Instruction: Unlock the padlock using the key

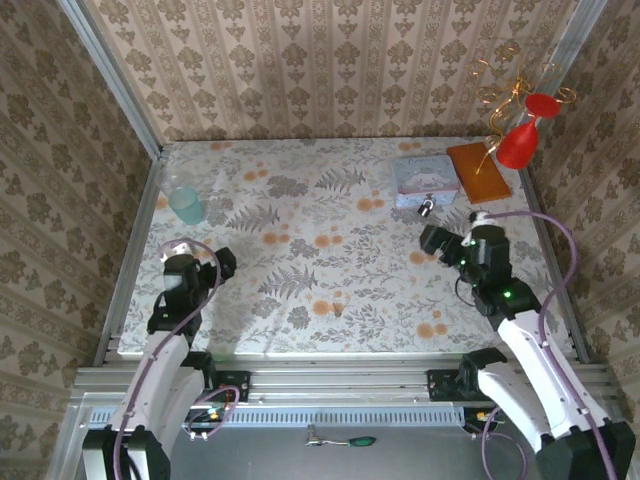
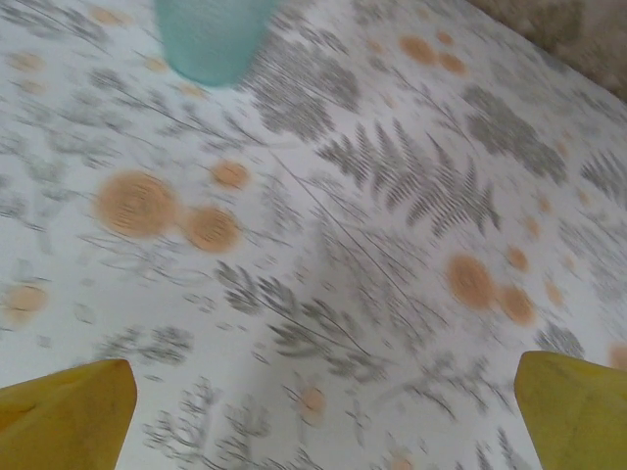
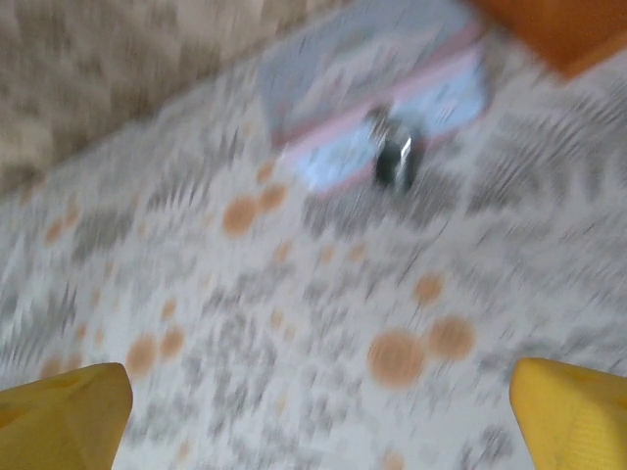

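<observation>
Now: padlock against the tin, both sets of jaws spread

Far right on the flowered table, lying at the near edge of the pale blue tin and seemingly touching it; blurred from the right wrist, dark body and silvery shackle just made out. Right gripper moving high above the table, still well short of the padlock, jaws spread wide, holding nothing. Left gripper well apart on the other side, near a teal cup, jaws likewise wide and empty. Orange board just beside the tin.
</observation>
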Robot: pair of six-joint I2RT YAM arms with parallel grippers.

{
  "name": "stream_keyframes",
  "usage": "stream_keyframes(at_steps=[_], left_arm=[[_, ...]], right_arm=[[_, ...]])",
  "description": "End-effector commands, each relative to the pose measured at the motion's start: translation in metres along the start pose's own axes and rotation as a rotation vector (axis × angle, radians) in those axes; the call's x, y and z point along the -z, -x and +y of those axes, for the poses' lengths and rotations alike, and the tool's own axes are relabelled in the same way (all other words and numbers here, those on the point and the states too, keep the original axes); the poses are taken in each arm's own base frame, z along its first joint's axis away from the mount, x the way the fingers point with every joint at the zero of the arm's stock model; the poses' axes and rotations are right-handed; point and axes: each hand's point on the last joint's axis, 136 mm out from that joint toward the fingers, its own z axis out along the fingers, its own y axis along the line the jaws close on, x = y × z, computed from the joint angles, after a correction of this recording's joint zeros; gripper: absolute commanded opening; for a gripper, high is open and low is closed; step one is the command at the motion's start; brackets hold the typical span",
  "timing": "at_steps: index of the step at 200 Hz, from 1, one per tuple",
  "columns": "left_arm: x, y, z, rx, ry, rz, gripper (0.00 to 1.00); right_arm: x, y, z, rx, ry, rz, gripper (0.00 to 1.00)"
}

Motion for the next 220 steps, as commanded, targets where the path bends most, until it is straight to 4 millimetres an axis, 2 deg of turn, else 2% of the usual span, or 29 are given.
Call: stream_keyframes(at_steps=[1, 36, 55, 60, 92, 114, 133, 167, 220], left_arm=[[0.004, -0.026, -0.034, -0.059, -0.136, 0.125, 1.00], [0.013, -0.056, -0.066, -0.210, -0.225, 0.199, 1.00], [0.015, -0.064, -0.078, -0.257, -0.279, 0.203, 1.00], [0.018, -0.072, -0.085, -0.282, -0.318, 0.214, 1.00], [0.019, -0.079, -0.096, -0.287, -0.400, 0.188, 0.98], [0.021, -0.078, -0.098, -0.272, -0.416, 0.178, 0.98], [0.024, -0.075, -0.096, -0.284, -0.399, 0.172, 0.98], [0.029, -0.074, -0.096, -0.272, -0.416, 0.159, 0.99], [0.031, -0.072, -0.100, -0.263, -0.434, 0.156, 1.00]], right_arm=[[0.009, -0.037, 0.014, 0.004, -0.009, 0.134, 1.00], [-0.001, -0.096, 0.046, -0.032, 0.040, 0.260, 0.93], [-0.009, -0.129, 0.067, 0.007, 0.039, 0.345, 0.86], [-0.010, -0.137, 0.074, 0.022, 0.038, 0.371, 0.85], [-0.021, -0.189, 0.113, 0.118, 0.022, 0.526, 0.70], [-0.028, -0.219, 0.128, 0.156, -0.009, 0.596, 0.61], [-0.033, -0.233, 0.133, 0.160, -0.040, 0.627, 0.54], [-0.040, -0.247, 0.133, 0.144, -0.084, 0.658, 0.44], [-0.046, -0.261, 0.130, 0.160, -0.138, 0.687, 0.38]])
